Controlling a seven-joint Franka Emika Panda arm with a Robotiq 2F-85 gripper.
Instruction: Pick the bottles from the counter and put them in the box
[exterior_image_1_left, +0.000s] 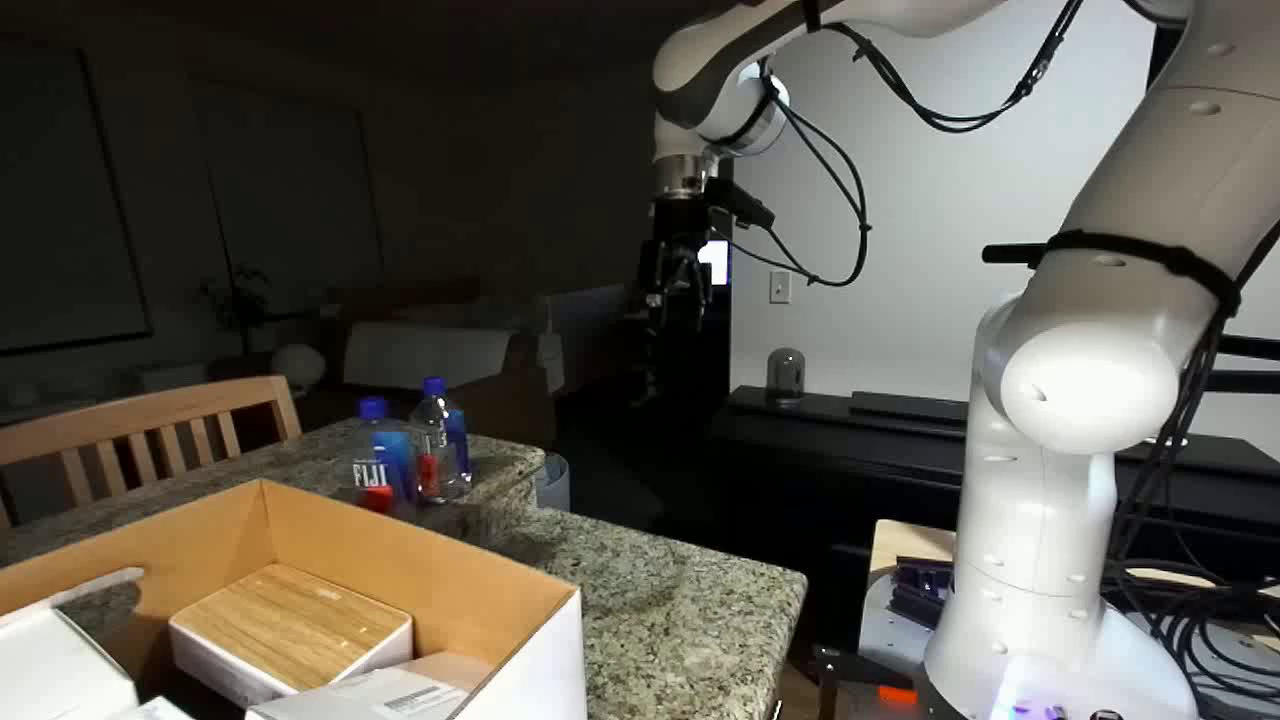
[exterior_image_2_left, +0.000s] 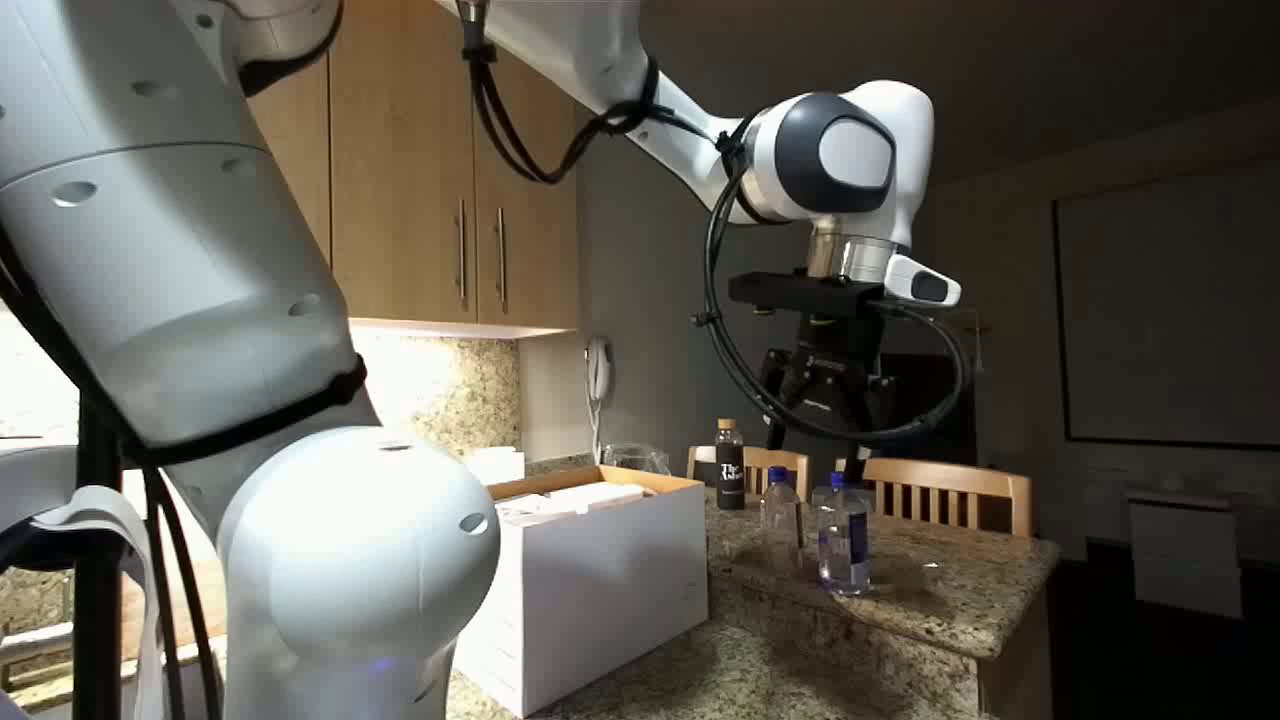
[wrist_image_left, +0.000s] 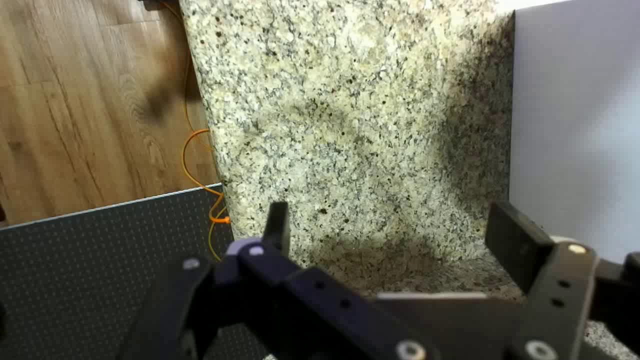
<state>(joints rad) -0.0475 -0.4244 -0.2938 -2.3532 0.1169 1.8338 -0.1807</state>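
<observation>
Legibly, 1 blue-capped bottle (exterior_image_1_left: 385, 455) on the counter (exterior_image_2_left: 955, 580) reads "FIJI"; the gripper (wrist_image_left: 395, 229) stands with jaws apart.

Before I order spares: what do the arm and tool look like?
Arm: white, rounded housings; dark grey cap with a white oval inset; silver collar. Black cables loop outside, with black straps around the arm. Tool: black, two jointed fingers, blocky dark pads, shiny screw heads. Pale markings on it in an exterior view, too small to read.

The box (exterior_image_2_left: 622, 590) is matt cardboard, bottles (exterior_image_2_left: 843, 552) probably plastic.
</observation>
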